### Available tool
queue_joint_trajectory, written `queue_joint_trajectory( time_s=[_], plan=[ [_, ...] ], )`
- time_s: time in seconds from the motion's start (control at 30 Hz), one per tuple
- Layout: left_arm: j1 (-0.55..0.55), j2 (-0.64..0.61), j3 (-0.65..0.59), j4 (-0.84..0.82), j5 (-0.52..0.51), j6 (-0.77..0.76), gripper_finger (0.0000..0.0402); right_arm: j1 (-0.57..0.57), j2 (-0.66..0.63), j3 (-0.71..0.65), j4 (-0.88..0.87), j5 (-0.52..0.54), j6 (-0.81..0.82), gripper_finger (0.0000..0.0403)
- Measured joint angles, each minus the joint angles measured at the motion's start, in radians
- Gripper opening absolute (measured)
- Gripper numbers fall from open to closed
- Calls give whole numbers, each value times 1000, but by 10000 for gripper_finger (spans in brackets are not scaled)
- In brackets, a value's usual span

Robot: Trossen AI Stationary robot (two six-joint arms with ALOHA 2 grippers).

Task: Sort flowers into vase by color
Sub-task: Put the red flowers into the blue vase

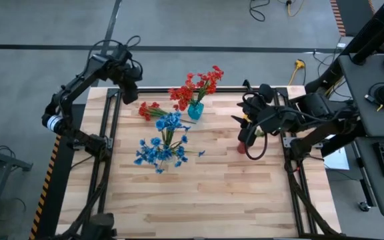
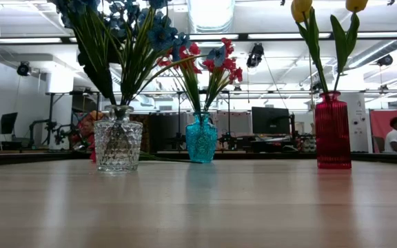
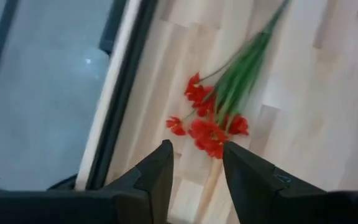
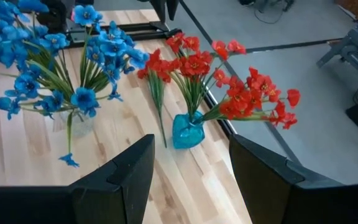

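Note:
A loose bunch of red flowers [image 1: 151, 110] lies flat on the table near its far left corner, heads toward the left edge [image 3: 209, 124]. My left gripper [image 1: 131, 94] hovers open above those heads [image 3: 197, 149], touching nothing. A teal vase [image 1: 195, 110] holds red flowers [image 4: 241, 93]. A clear glass vase [image 2: 118, 145] holds blue flowers [image 1: 164, 143]. A red vase [image 2: 333, 131] holds yellow flowers [image 2: 300, 9]. My right gripper [image 1: 244, 119] is open over the table's right side, above the red vase, pointing toward the teal vase [image 4: 187, 132].
Black frame rails [image 1: 112, 127] run along the table's left, far and right edges. Bare wood [image 1: 199, 200] fills the near half of the table. A single blue flower [image 4: 68, 160] sticks out to the side from the clear vase. Beyond the table, a person [image 2: 393, 134] is in the room.

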Motion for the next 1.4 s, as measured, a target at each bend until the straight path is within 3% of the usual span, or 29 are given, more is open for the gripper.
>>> queue_joint_trajectory(
  time_s=[0.33, 0.6, 1.0, 1.4],
  plan=[
    [-16, 1, -158, 114, 21, -7, 117, -1, 34, 0, -1, -27, -6, 201],
    [-44, 1, -304, 330, 23, 12, 162, -1, 33, 0, 0, -52, 3, 201],
    [-143, 3, -429, 501, 23, 49, 232, -1, 32, 0, 0, -52, 24, 201],
    [-212, 3, -544, 684, 23, 50, 253, 0, 32, 0, -1, -79, 44, 201]
  ],
)
